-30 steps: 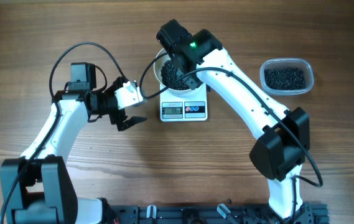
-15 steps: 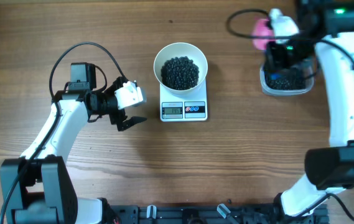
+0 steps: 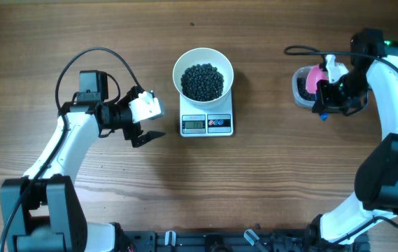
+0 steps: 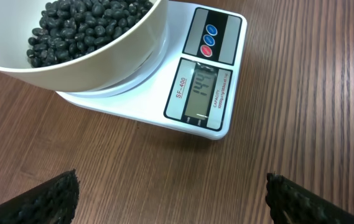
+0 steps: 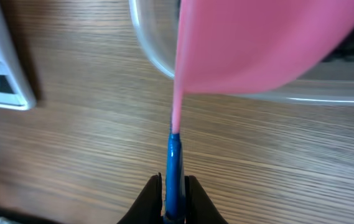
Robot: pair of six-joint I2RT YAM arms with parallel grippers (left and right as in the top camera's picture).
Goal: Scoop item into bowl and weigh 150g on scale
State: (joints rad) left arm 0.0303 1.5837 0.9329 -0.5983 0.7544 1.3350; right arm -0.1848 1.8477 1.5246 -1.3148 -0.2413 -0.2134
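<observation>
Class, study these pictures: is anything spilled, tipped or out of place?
Nothing stands out. The beans lie inside the bowl, the bowl sits upright on the scale, and no loose beans show on the table.

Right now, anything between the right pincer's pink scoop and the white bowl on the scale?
Nothing visible. The right pincer holds the pink scoop over the clear tub; only bare table lies between there and the white bowl on the scale. The open left pincer is on the scale's other side.

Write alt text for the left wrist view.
A white bowl of black beans sits on a white scale, display and buttons nearest. The open left tool shows dark fingertips at the bottom corners.
</observation>
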